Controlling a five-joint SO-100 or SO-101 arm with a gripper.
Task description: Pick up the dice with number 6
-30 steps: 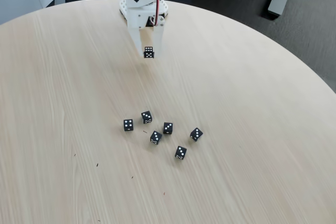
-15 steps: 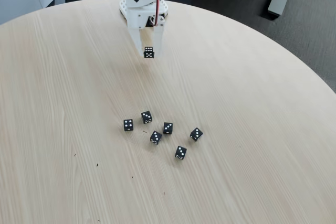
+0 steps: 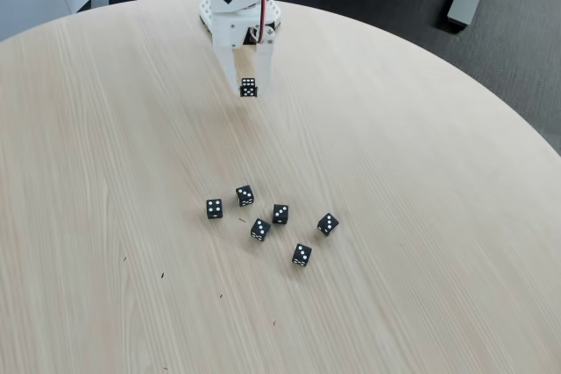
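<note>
In the fixed view the white arm reaches down from the table's far edge. Its gripper (image 3: 249,89) is shut on a small black die (image 3: 249,87), the dice with number 6, whose visible face shows white pips in two rows. The die hangs between the two white fingers, above the wood. The gripper is well behind the other dice.
Several more black dice lie in a loose cluster mid-table, from one at the left (image 3: 214,208) to one at the right (image 3: 328,224) and one nearest the front (image 3: 301,255). The round pale wooden table (image 3: 421,243) has its edge curving at the right, with dark floor beyond.
</note>
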